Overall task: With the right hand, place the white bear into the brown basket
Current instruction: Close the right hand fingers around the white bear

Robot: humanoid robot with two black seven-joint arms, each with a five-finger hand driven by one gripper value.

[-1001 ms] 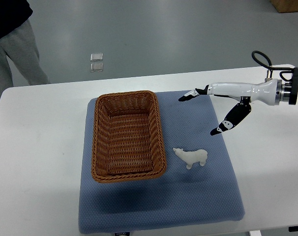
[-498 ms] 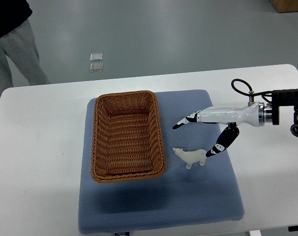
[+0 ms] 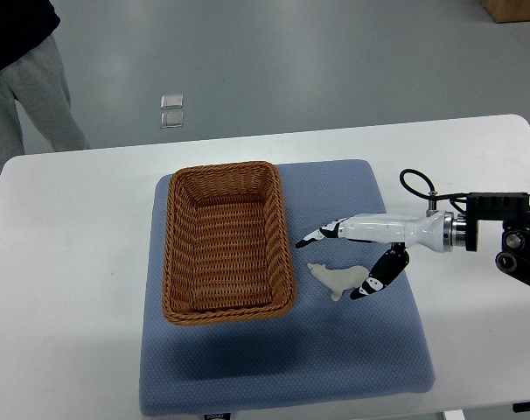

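Note:
The white bear point(image 3: 338, 278) lies on its side on the blue mat point(image 3: 282, 350), just right of the brown wicker basket point(image 3: 226, 241), which holds nothing. My right hand point(image 3: 335, 262) comes in from the right edge and hovers low over the bear. Its fingers point(image 3: 316, 234) are spread, one reaching past the bear's head toward the basket, the thumb point(image 3: 370, 284) at the bear's rear. It holds nothing. The left arm does not show.
The mat lies on a white table point(image 3: 73, 262). A person in grey trousers point(image 3: 29, 87) stands at the far left beyond the table. Two small clear squares point(image 3: 171, 111) lie on the floor behind.
My right hand has moved left and toward the near side, down from beyond the mat's far right to straddle the bear. The bear and basket have not moved.

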